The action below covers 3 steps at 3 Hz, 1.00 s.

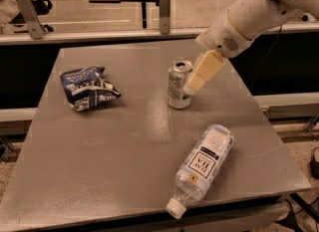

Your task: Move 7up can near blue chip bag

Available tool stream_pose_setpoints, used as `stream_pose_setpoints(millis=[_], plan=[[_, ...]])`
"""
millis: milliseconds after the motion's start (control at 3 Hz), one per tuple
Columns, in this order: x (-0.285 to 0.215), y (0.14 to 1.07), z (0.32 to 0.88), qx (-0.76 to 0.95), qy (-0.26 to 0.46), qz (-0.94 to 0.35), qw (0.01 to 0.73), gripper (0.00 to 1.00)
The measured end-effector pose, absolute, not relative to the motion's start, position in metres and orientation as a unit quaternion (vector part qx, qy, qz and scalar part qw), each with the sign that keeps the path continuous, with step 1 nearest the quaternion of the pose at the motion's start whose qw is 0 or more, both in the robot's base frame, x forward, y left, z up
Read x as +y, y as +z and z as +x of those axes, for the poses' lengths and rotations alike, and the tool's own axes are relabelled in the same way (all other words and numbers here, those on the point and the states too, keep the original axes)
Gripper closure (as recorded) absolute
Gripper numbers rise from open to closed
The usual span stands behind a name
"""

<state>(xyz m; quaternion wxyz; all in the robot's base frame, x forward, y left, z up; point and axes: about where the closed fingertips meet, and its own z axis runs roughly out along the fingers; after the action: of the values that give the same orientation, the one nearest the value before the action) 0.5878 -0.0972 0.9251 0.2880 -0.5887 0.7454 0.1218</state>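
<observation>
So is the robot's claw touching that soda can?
Cannot tell. In the camera view the gripper overlaps the 7up can at its right side; neither contact nor a gap shows.

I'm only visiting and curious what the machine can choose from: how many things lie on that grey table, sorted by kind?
Drink cans: 1, the 7up can, upright.
Snack bags: 1, the blue chip bag, left of the can.
Plastic bottles: 1, the clear bottle, lying on its side.
Total: 3 on the table. The pincer, at the can's right side, is not counted.
</observation>
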Motion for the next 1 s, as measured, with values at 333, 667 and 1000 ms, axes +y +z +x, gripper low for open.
stream_pose_setpoints(millis=[333, 667, 1000], plan=[[-0.078, 0.916, 0.591, 0.736, 0.142, -0.595, 0.291, 0.0], [-0.065, 0.91, 0.592, 0.728, 0.152, -0.602, 0.292, 0.18], [-0.061, 0.907, 0.59, 0.726, 0.154, -0.606, 0.286, 0.41]])
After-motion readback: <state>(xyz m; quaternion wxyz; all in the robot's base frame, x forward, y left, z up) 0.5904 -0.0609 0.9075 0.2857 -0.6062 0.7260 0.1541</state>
